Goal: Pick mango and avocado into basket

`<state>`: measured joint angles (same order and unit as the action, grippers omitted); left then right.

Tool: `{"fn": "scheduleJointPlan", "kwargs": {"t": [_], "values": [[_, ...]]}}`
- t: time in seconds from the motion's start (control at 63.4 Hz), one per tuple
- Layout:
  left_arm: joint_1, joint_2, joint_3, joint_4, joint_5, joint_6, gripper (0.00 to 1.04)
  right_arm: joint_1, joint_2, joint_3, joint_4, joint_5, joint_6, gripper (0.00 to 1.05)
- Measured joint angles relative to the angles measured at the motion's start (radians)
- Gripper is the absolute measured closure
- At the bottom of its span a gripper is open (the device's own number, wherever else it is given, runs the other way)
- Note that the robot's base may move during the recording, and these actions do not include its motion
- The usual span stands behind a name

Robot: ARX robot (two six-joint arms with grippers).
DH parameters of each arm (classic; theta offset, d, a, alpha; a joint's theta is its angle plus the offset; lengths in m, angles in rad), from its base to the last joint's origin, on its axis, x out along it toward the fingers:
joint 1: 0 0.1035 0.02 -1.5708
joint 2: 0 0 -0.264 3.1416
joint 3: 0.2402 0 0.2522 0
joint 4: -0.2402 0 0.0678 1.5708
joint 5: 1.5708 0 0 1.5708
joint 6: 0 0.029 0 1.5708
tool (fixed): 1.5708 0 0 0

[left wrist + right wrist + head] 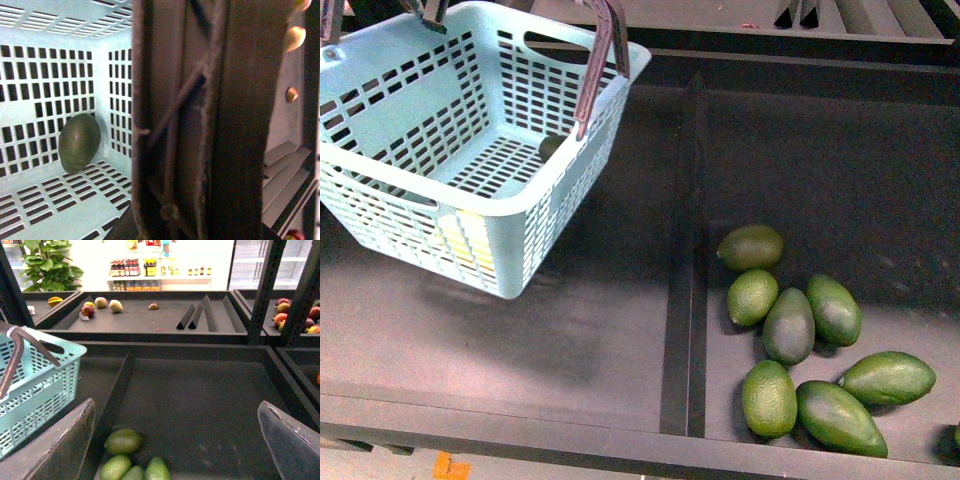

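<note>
The pale turquoise basket [525,190] hangs tilted over the left bin, its brown handles [600,60] running up out of the front view. My left gripper [190,210] is shut on those handles [200,125], which fill the left wrist view. Inside the basket one dark green avocado [79,143] leans in a corner against the slotted wall. A yellow shape, the mango [460,245], shows through the near wall. Several more avocados [788,325] lie in the right bin. My right gripper [177,450] hangs open above that bin, beside the avocados [122,441], with nothing between its fingers.
A dark raised divider [685,280] separates the two bins. The shelf's front lip [520,425] runs along the near side. Behind, another tray holds loose fruit [100,304] and two wedge dividers [195,315]. Red and yellow fruit [292,315] sits at the far right behind a post [265,285].
</note>
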<state>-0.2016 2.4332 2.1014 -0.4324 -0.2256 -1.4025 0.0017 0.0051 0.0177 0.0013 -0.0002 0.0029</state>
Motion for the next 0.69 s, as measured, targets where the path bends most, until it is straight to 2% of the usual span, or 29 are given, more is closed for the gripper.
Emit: {"fn": "scheduleJointPlan", "kwargs": {"t": [0.158, 0.505, 0.536, 0.552, 0.646, 0.694], "values": [[0.047, 0.057, 0.047, 0.017, 0.014, -0.066, 0.91, 0.000, 0.000, 0.000, 0.000, 0.000, 0.000, 0.09], [0.075, 0.011, -0.146, 0.117, 0.071, -0.135, 0.91, 0.000, 0.000, 0.000, 0.000, 0.000, 0.000, 0.09], [0.076, 0.002, -0.161, 0.117, 0.079, -0.138, 0.86, 0.000, 0.000, 0.000, 0.000, 0.000, 0.000, 0.09], [0.079, -0.024, -0.212, 0.116, 0.071, -0.140, 0.66, 0.000, 0.000, 0.000, 0.000, 0.000, 0.000, 0.09], [0.079, -0.061, -0.271, 0.120, 0.030, -0.136, 0.46, 0.000, 0.000, 0.000, 0.000, 0.000, 0.000, 0.09], [0.079, -0.084, -0.303, 0.130, 0.007, -0.133, 0.39, 0.000, 0.000, 0.000, 0.000, 0.000, 0.000, 0.09]]}}
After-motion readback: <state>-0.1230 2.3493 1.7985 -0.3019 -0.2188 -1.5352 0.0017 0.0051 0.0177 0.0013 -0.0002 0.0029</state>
